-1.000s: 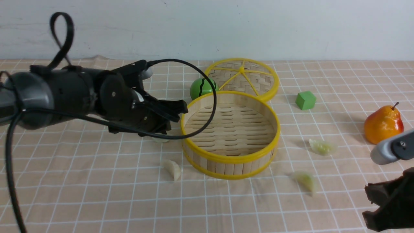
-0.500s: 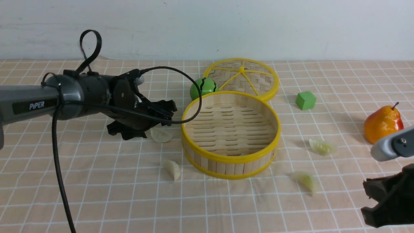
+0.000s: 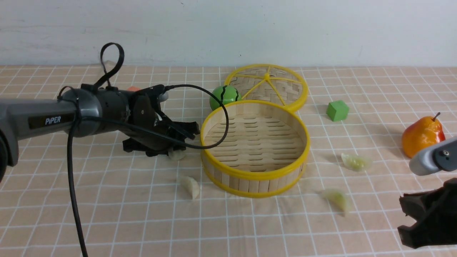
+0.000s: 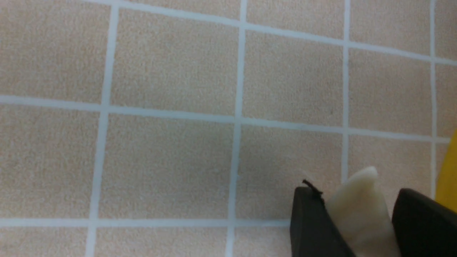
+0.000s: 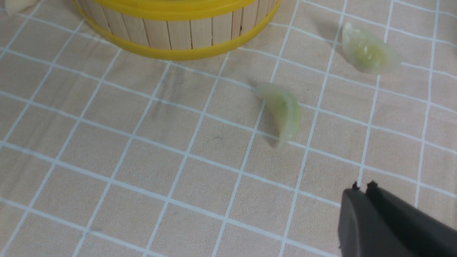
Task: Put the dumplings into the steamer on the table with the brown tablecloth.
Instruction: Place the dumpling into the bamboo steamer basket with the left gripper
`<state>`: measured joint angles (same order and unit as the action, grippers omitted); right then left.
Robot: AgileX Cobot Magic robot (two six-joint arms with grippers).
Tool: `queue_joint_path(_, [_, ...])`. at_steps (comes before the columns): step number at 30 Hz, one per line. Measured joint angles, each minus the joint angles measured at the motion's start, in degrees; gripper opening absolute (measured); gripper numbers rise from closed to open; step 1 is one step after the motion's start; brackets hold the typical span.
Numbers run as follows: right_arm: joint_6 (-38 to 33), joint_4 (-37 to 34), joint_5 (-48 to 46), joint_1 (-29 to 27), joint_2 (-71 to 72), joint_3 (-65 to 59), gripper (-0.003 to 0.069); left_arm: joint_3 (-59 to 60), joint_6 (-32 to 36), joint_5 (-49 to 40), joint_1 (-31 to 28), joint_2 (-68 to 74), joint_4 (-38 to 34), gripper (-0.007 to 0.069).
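Note:
The bamboo steamer [image 3: 255, 175] stands mid-table on the brown tablecloth [image 3: 107, 214], with nothing in it. My left gripper [image 3: 180, 142] is low at its left side. In the left wrist view the left gripper [image 4: 357, 214] is shut on a cream-white dumpling [image 4: 358, 203] resting on the cloth. A second cream-white dumpling [image 3: 191, 186] lies in front of the steamer. Two pale green dumplings [image 3: 355, 161] [image 3: 337, 198] lie to its right; the right wrist view shows both green dumplings [image 5: 367, 53] [image 5: 282, 107]. My right gripper [image 3: 402, 221] [image 5: 362, 187] is shut and empty, near the front right corner.
The flat woven lid [image 3: 267, 84] lies behind the steamer, and a green striped ball [image 3: 224, 96] sits beside it. A green cube [image 3: 337, 110] and an orange-yellow pear [image 3: 423, 137] are at the right. The left arm's black cable [image 3: 221, 117] loops over the steamer's left rim.
The left gripper dropped toward the cloth left of the steamer, opened wide beside the cream-white dumpling, then closed around it. The right gripper barely moved.

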<state>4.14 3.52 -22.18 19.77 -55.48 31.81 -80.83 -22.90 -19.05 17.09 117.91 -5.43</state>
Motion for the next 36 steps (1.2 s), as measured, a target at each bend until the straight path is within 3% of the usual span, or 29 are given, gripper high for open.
queue_joint_path(6, [0.00, 0.00, 0.06, 0.00, 0.00, 0.00, 0.0041, 0.21, 3.57, 0.36, 1.41, -10.66, -0.16, 0.0284])
queue_joint_path(12, [0.00, 0.00, 1.23, 0.00, 0.00, -0.25, 0.0045, 0.01, 8.93, 2.75, 7.62, -11.94, 0.87, 0.0284])
queue_joint_path(16, [0.13, -0.63, 2.15, 0.00, -1.35, -0.89, 0.0050, 0.01, 13.26, 10.32, 11.82, -6.07, 2.16, 0.0284])
queue_joint_path(23, [0.24, -5.02, 2.61, 0.00, -4.02, -1.09, 0.0053, 0.01, 15.36, 21.23, 12.10, 1.21, 2.80, 0.0286])
queue_joint_path(27, [0.26, -5.57, 2.87, 0.00, -4.02, -1.09, 0.0053, 0.01, 15.43, 22.13, 12.10, 2.12, 3.13, 0.0352])
queue_joint_path(28, [0.26, -5.67, 2.95, 0.00, -4.02, -1.09, 0.0053, 0.01, 15.43, 22.15, 12.10, 2.31, 3.32, 0.0415])
queue_joint_path(31, [0.38, -5.80, 2.99, 0.00, -4.02, -1.09, 0.0053, 0.01, 15.65, 22.15, 12.10, 2.19, 3.99, 0.0493])
queue_joint_path(35, [0.38, -5.80, 2.99, 0.00, -4.02, -1.09, 0.0053, 0.22, 16.63, 18.56, 12.10, -0.66, 4.35, 0.0524])
queue_joint_path(36, [0.38, -5.80, 2.99, 0.00, -4.02, -1.09, 0.0054, 0.34, 16.86, 14.22, 12.10, -4.15, 4.35, 0.0526])
